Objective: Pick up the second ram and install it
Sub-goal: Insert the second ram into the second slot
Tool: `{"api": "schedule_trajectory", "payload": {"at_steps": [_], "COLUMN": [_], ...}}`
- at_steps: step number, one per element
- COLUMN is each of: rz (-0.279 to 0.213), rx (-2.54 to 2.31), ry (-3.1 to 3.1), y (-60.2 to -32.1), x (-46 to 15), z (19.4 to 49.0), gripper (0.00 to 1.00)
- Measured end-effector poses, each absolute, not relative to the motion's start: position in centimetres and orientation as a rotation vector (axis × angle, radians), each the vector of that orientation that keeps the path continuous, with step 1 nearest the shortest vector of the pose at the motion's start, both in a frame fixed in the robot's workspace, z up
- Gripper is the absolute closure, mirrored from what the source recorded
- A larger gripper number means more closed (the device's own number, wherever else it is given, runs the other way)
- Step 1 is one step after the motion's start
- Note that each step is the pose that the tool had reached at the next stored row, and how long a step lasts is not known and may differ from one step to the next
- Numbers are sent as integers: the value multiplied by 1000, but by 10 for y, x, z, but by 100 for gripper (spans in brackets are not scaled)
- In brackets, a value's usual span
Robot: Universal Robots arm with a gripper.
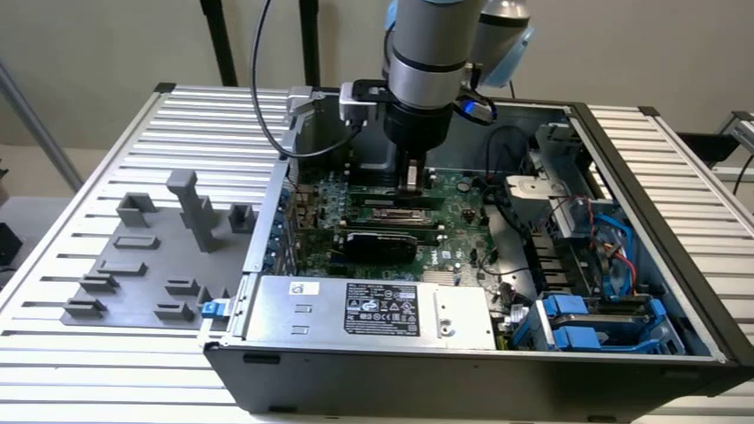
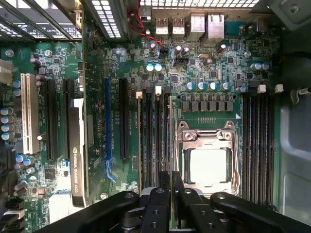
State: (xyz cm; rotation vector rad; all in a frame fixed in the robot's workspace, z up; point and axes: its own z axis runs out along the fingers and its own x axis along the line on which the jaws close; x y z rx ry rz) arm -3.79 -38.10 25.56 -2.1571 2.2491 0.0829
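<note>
Under the pincer: the open computer case (image 1: 659, 221), with the motherboard (image 2: 209, 63) directly below the fingertips.
Pincer state: the pincer (image 1: 411, 188) (image 2: 171, 182) is narrow, its jaws almost together.
Task thing: the second ram (image 1: 411, 175) appears to be the thin strip pinched upright between the jaws. This is a judgement, as only its edge shows.
Done: pick-up looks complete. No green stick stands on the grey fixture plate (image 1: 141, 300), which lies well away from the pincer, outside the case.
Left: seating. The stick hangs just over the memory slots (image 2: 154, 141) and is not yet pressed home, as far as I can tell.
Count, slots: four beside the pincer and four more (image 2: 257, 145) beyond the processor socket (image 2: 208, 162).
Count, cards: one black expansion card (image 2: 77, 155), off to one side of the pincer.
Count, fixture blocks: roughly nine.
Count, arms: one.
</note>
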Motion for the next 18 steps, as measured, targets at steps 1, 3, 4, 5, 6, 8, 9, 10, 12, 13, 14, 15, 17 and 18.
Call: {"api": "schedule_trajectory", "payload": {"at_steps": [1, 3, 4, 5, 6, 8, 9, 10, 12, 13, 14, 15, 17, 18], "rz": [83, 83, 83, 83, 83, 83, 83, 83, 83, 83, 83, 83, 83, 83], "rx": [-2157, -2157, -2157, -2157, -2157, -2157, -2157, -2157, -2157, -2157, -2157, -2157, -2157, -2157], "ry": [2249, 2249, 2249, 2249, 2249, 2249, 2249, 2249, 2249, 2249, 2249, 2249, 2249, 2249], "y": [-381, -381, -381, -381, -382, -382, -383, -383, -384, -384, -385, -385, -386, -386], "x": [-38, -38, -38, -38, -38, -39, -39, -39, -39, -39, -39, -39, -39, -39], "z": [254, 250, 248, 247, 245, 241, 239, 238, 234, 233, 233, 232, 232, 232], "gripper": [86, 86, 86, 86, 86, 86, 86, 86, 86, 86, 86, 86, 86, 86]}}
